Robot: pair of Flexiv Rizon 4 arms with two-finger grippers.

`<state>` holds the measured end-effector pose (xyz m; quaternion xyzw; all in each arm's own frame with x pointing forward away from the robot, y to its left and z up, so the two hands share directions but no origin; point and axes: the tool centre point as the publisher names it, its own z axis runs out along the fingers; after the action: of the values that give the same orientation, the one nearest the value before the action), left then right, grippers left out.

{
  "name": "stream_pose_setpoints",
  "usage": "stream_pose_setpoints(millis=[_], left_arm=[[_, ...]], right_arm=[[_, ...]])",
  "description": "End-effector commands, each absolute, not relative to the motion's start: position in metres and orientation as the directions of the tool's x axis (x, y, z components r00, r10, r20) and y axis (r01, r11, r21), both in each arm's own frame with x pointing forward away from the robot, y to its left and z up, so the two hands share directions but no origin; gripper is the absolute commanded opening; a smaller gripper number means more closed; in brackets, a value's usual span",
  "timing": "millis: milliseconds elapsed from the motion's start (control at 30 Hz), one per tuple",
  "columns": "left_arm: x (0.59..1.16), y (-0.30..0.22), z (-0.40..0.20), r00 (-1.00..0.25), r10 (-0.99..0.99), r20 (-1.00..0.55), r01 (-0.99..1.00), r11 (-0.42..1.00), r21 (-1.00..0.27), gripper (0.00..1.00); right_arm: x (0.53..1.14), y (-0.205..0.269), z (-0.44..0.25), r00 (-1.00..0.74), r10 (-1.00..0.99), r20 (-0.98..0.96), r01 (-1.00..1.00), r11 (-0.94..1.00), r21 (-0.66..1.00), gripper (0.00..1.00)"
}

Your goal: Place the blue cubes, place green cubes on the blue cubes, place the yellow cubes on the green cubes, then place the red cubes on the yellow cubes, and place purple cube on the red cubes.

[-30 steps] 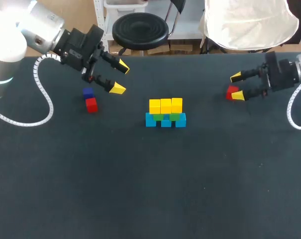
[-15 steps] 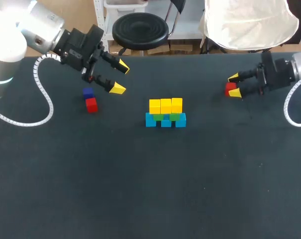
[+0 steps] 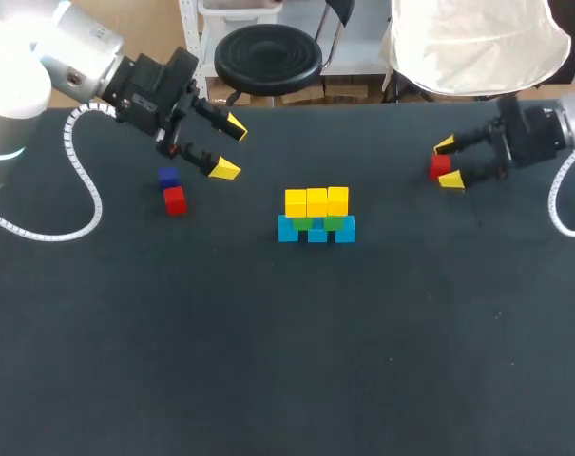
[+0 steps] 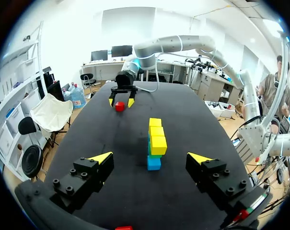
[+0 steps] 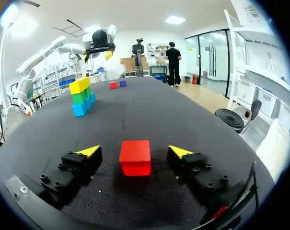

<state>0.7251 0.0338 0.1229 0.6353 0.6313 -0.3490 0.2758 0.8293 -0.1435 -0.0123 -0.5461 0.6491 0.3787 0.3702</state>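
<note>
My right gripper [image 3: 447, 161] sits near the far right corner of the tabletop [image 3: 287, 361], its fingers spread around a red cube [image 3: 440, 165]. From the right wrist view the cube lies squarely between the two yellow tips with a gap on each side, so the gripper is released and not grasping it. The cube seems to rest on the tabletop, though I can't be fully sure from this angle.

My left gripper [image 3: 230, 147] hangs over the far left part of the tabletop, fingers spread wide and holding nothing. Just beside it, toward the left edge, a purple cube [image 3: 168, 177] and a second red cube [image 3: 175, 200] sit close together, the purple one on the far side of the red one. Both are clear of the gripper's fingers.

The stack stands around the middle of the tabletop, a little toward the far edge. Three blue cubes [image 3: 316, 231] form the bottom row, running side by side parallel to the far edge. The green cubes [image 3: 316, 223] lie on top of them, mostly hidden under the upper layer, so I can't count them reliably. Three yellow cubes [image 3: 316, 201] make the top row, touching one another. From the left wrist view the stack is ahead of the left gripper, seen end-on, with blue at the bottom, green in the middle and yellow on top.
</note>
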Motion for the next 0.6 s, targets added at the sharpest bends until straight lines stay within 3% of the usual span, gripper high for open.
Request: stream_pose_setpoints(millis=[33,133,200,233,433,533,567,600], left_arm=[[0.724,0.0338,0.1225,-0.04,0.609,-0.792,0.995,-0.049,-0.087,1.0],[0.724,0.0338,0.1225,-0.04,0.609,-0.792,0.995,-0.049,-0.087,1.0],[0.724,0.0338,0.1225,-0.04,0.609,-0.792,0.995,-0.049,-0.087,1.0],[0.724,0.0338,0.1225,-0.04,0.609,-0.792,0.995,-0.049,-0.087,1.0],[0.724,0.0338,0.1225,-0.04,0.609,-0.792,0.995,-0.049,-0.087,1.0],[0.724,0.0338,0.1225,-0.04,0.609,-0.792,0.995,-0.049,-0.087,1.0],[0.724,0.0338,0.1225,-0.04,0.609,-0.792,0.995,-0.049,-0.087,1.0],[0.724,0.0338,0.1225,-0.04,0.609,-0.792,0.995,-0.049,-0.087,1.0]], right_arm=[[0.8324,-0.1456,-0.0097,-0.125,-0.435,-0.892,-0.99,0.107,0.087,1.0],[0.8331,-0.1464,-0.0089,-0.12,-0.44,-0.89,-0.991,0.103,0.083,1.0],[0.8332,-0.1464,-0.0088,-0.119,-0.444,-0.888,-0.991,0.101,0.083,0.85],[0.8332,-0.1465,-0.0088,-0.119,-0.445,-0.888,-0.992,0.1,0.083,0.84],[0.8352,-0.1461,-0.0121,-0.121,-0.448,-0.886,-0.992,0.096,0.087,0.8],[0.8359,-0.1459,-0.0127,-0.122,-0.451,-0.884,-0.992,0.095,0.089,0.62],[0.8359,-0.1458,-0.0127,-0.122,-0.452,-0.883,-0.992,0.095,0.089,0.49],[0.836,-0.1457,-0.0127,-0.123,-0.454,-0.883,-0.992,0.095,0.089,0.43]])
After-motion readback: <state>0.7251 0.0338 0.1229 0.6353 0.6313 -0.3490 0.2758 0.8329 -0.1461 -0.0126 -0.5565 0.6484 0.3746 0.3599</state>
